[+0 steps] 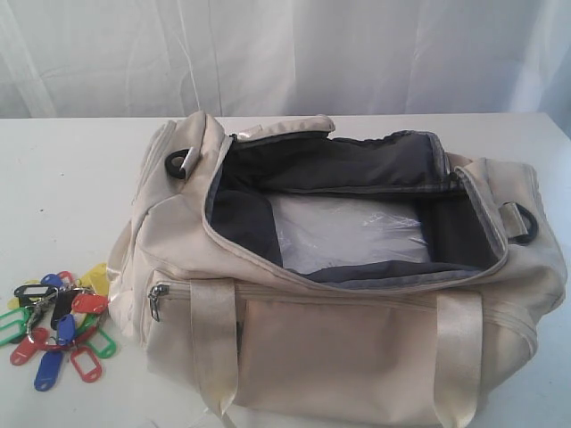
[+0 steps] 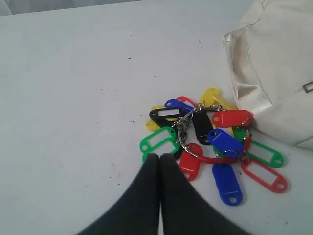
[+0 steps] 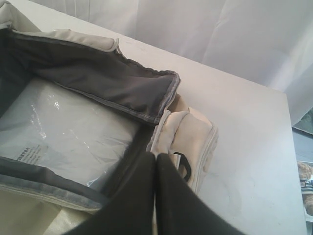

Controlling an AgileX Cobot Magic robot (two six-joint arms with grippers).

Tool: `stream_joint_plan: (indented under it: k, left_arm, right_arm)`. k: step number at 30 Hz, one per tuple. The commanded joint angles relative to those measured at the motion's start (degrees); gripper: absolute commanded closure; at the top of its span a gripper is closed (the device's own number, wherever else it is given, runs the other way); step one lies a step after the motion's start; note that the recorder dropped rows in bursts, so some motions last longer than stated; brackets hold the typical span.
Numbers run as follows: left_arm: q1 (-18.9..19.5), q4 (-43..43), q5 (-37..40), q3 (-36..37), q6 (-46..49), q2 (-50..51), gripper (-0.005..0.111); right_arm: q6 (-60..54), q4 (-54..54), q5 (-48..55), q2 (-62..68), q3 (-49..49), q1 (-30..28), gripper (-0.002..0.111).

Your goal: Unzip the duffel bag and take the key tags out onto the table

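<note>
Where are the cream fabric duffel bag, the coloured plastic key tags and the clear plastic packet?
cream fabric duffel bag [image 1: 348, 357]: exterior view, front panel.
coloured plastic key tags [image 2: 203, 128]: left wrist view, black tag.
clear plastic packet [image 1: 348, 234]: exterior view, centre.

You are finding nothing legible here; inside the duffel bag [image 3: 195, 132], the clear plastic sheet [image 3: 73, 127] is carrying a few lines of dark print, too blurred to read; the key tags [image 2: 203, 127] beside the bag are showing plain white inserts.

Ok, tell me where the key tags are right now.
The key tags lie on the table at the left of the exterior view, beside the left end of the duffel bag, with the shut left gripper close by them.
</note>
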Motion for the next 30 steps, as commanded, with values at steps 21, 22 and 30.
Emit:
stream_joint_plan:
  k: [21,22,30]
  left_arm:
    - [0.26,0.01,-0.01,0.0,-0.19,-0.28,0.107]
    - [0.26,0.01,-0.01,0.0,-0.19,-0.28,0.107]
    - [0.26,0.01,-0.01,0.0,-0.19,-0.28,0.107]
  right_arm:
    - [0.18,-0.49,-11.61,-21.29,12.68,-14.87,0.108]
    - [0.18,-0.49,-11.61,-23.33,14.91,-16.81,0.108]
    - [0.59,-0.49,-12.37,-34.42,29.24,-25.13,0.108]
